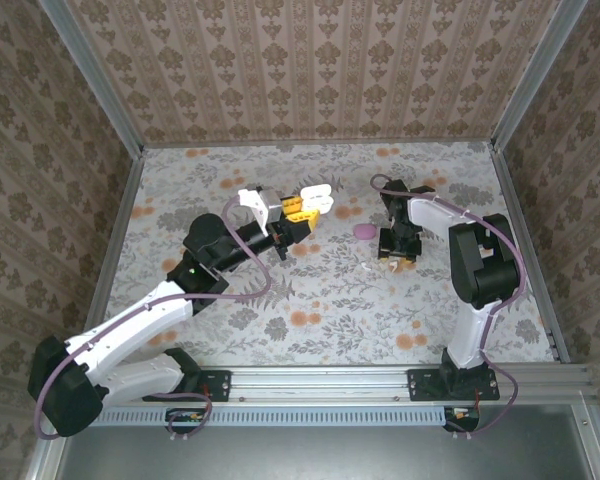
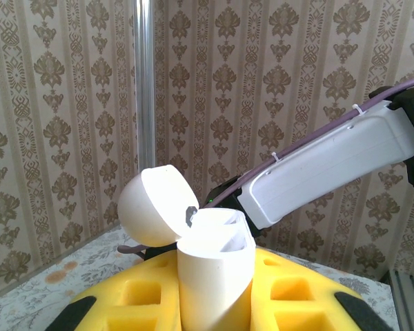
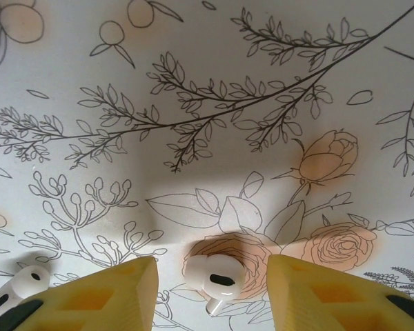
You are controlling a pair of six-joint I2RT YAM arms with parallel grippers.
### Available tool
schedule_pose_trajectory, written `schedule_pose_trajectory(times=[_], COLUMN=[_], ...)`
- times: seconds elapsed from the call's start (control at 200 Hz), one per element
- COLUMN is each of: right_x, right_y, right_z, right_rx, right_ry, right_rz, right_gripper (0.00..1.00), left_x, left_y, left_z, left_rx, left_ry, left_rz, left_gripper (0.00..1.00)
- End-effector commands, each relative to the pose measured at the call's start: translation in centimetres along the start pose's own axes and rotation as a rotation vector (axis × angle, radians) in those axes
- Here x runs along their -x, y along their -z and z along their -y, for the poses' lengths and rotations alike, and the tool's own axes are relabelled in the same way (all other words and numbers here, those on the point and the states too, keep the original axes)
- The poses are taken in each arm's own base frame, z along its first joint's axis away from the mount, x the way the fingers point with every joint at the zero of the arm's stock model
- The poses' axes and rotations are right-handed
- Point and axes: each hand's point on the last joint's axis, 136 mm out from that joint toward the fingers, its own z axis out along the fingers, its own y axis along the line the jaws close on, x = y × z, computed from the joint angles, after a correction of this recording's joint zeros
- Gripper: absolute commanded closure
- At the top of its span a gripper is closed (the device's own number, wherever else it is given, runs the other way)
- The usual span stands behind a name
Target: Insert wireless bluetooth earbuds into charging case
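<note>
In the left wrist view a white charging case (image 2: 214,276) stands upright between my left gripper's yellow fingers (image 2: 124,296), its rounded lid (image 2: 152,207) swung open to the left. From above, my left gripper (image 1: 298,207) holds that case (image 1: 317,197) raised over the table's middle. My right gripper (image 3: 212,267) points down at the floral tablecloth, open, with one white earbud (image 3: 221,279) lying between its fingertips, touching neither. A second white earbud (image 3: 17,286) lies just outside the left finger (image 3: 117,293). In the top view the right gripper (image 1: 399,258) sits right of centre.
A small mauve oval object (image 1: 363,231) lies on the cloth between the two grippers. The right arm's white link (image 2: 331,165) crosses behind the case in the left wrist view. Patterned walls and metal frame posts (image 2: 145,83) enclose the table.
</note>
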Motion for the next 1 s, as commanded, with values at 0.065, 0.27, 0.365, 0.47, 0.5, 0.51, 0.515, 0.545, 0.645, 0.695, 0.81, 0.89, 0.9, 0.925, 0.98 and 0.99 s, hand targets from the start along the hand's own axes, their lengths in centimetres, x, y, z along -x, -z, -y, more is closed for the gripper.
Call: schedule_pose_trajectory(times=[0.065, 0.27, 0.365, 0.47, 0.5, 0.51, 0.515, 0.545, 0.645, 0.695, 0.81, 0.89, 0.9, 0.925, 0.98, 0.99], right_x=[-0.7, -1.2, -1.2, -1.3, -1.3, -1.2, -1.3, -1.2, -1.2, -1.3, -1.3, -1.3, -1.3, -1.2, -1.2, -1.2], right_y=[-0.4, -0.8, -1.0, -1.4, -1.5, -1.5, -1.5, -1.6, -1.8, -2.0, -2.2, -2.3, -2.3, -2.2, -2.3, -2.3], right_z=[0.0, 0.2, 0.3, 0.3, 0.3, 0.3, 0.3, 0.3, 0.5, 0.5, 0.4, 0.5, 0.5, 0.5, 0.5, 0.5], right_rx=[-0.009, -0.016, -0.015, -0.016, -0.015, -0.014, -0.014, -0.014, -0.009, -0.008, 0.001, 0.001, 0.0, 0.001, -0.001, 0.0], right_ry=[-0.013, -0.001, -0.003, -0.002, -0.002, -0.001, 0.0, 0.0, -0.006, -0.003, 0.0, 0.001, 0.001, 0.002, -0.001, -0.001], right_rz=[-0.049, -0.067, -0.064, -0.066, -0.065, -0.064, -0.065, -0.066, -0.065, -0.071, -0.064, -0.061, -0.059, -0.055, -0.057, -0.056], right_gripper=[0.56, 0.57, 0.58, 0.6, 0.61, 0.61, 0.61, 0.62, 0.64, 0.64, 0.66, 0.66, 0.66, 0.65, 0.65, 0.65], left_x=[0.7, 0.7, 0.7, 0.7, 0.8, 0.7, 0.7, 0.8, 0.6, 0.7, 0.6, 0.6, 0.6, 0.6, 0.6, 0.6], left_y=[0.3, 0.2, 0.1, 0.0, 0.0, -0.1, -0.1, -0.1, -0.2, -0.2, -0.4, -0.4, -0.4, -0.4, -0.4, -0.4], left_z=[0.3, 0.2, 0.2, 0.2, 0.2, 0.2, 0.2, 0.2, 0.2, 0.2, 0.2, 0.2, 0.2, 0.2, 0.2, 0.1], left_rx=[-0.001, -0.001, -0.001, -0.005, -0.007, -0.007, -0.007, -0.008, -0.008, -0.01, -0.01, -0.012, -0.012, -0.012, -0.012, -0.012], left_ry=[-0.025, -0.024, -0.023, -0.021, -0.021, -0.02, -0.019, -0.02, -0.015, -0.016, -0.017, -0.016, -0.016, -0.015, -0.014, -0.016], left_rz=[0.02, 0.018, 0.019, 0.018, 0.019, 0.018, 0.018, 0.018, 0.015, 0.015, 0.014, 0.013, 0.012, 0.012, 0.011, 0.011], left_gripper=[0.81, 0.81, 0.81, 0.81, 0.81, 0.81, 0.81, 0.81, 0.81, 0.81, 0.81, 0.81, 0.81, 0.81, 0.81, 0.81])
